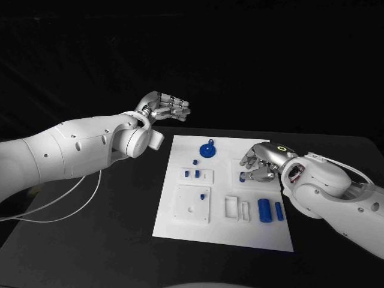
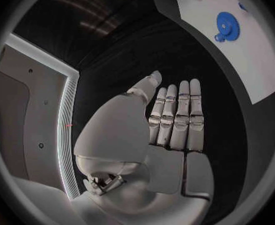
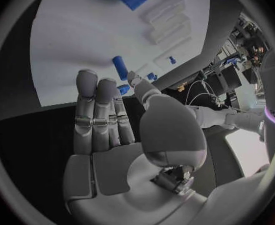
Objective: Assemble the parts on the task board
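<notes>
The white task board (image 1: 231, 198) lies mid-table with blue parts spread on it: a gear (image 1: 207, 149) at its 12 o'clock end, two cylinders (image 1: 270, 210) toward 4 o'clock. The right hand (image 1: 261, 162) hovers at the board's 2 o'clock edge beside a small blue peg (image 1: 242, 177), fingers apart, holding nothing. Descending there, its fingers could knock the peg aside. The left hand (image 1: 164, 108), empty and flat, hangs off the board at 11 o'clock, so nothing steadies the board.

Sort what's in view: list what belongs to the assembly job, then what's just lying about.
Job:
task board
blue gear
blue cylinders
small blue pegs
right robot hand, over the board
left robot hand, raised off the board

Lying about:
white cable
black table
</notes>
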